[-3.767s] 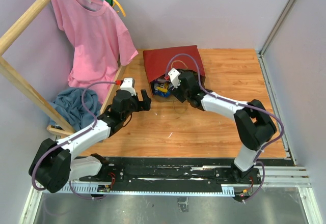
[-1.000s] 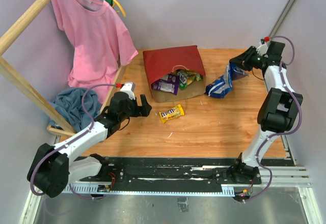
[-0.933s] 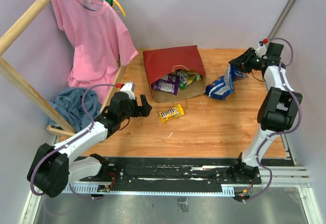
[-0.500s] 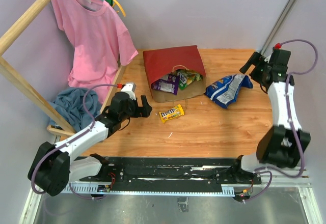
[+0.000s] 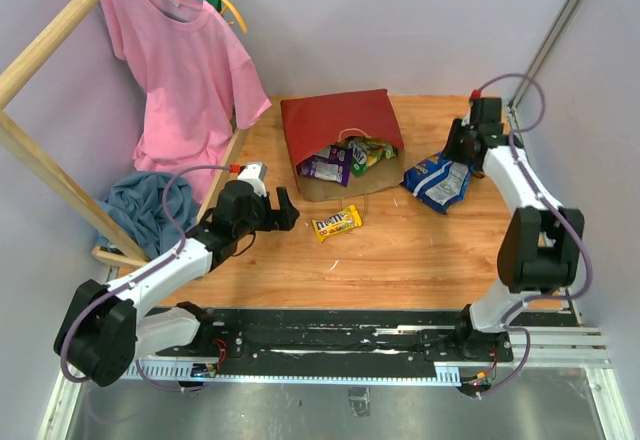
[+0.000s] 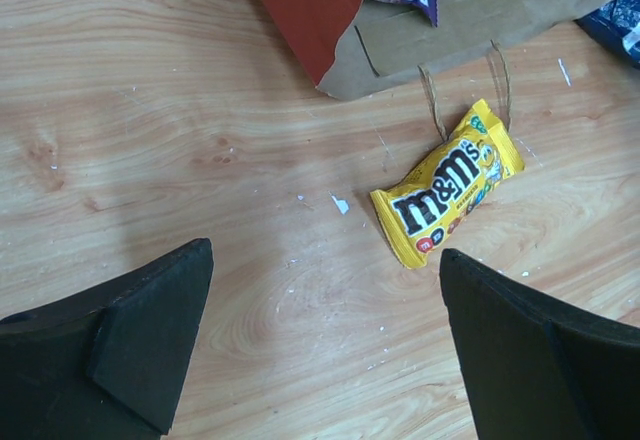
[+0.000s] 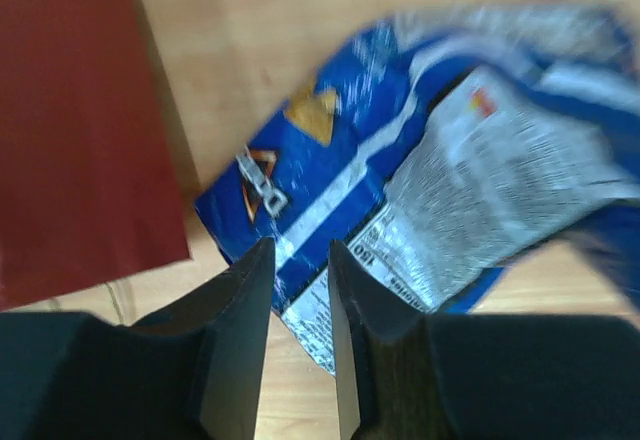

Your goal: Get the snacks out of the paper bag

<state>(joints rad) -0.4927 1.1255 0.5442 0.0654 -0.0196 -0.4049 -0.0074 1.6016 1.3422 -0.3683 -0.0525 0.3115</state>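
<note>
The paper bag (image 5: 340, 120) lies on its side, red outside, its brown mouth facing me. Purple (image 5: 325, 167) and green (image 5: 372, 150) snacks poke out of the mouth. A yellow candy pack (image 5: 336, 223) (image 6: 447, 197) lies on the table before it. My left gripper (image 5: 287, 207) (image 6: 325, 255) hovers wide open just left of that pack. The blue-white cookie bag (image 5: 437, 180) (image 7: 420, 180) lies flat to the bag's right. Above its far end hangs my right gripper (image 5: 452, 148) (image 7: 300, 250), jaws a narrow gap apart with nothing between them.
A pink shirt (image 5: 185, 70) hangs on a wooden rack (image 5: 40, 160) at the left, with a blue cloth heap (image 5: 150, 205) below it. The bag's thin handles (image 6: 465, 90) trail onto the table. Walls close the back and right edges.
The cookie bag has been let go and now lies flat on the table. My right arm swung in from the far right to above it, jaws narrower. The left arm is still.
</note>
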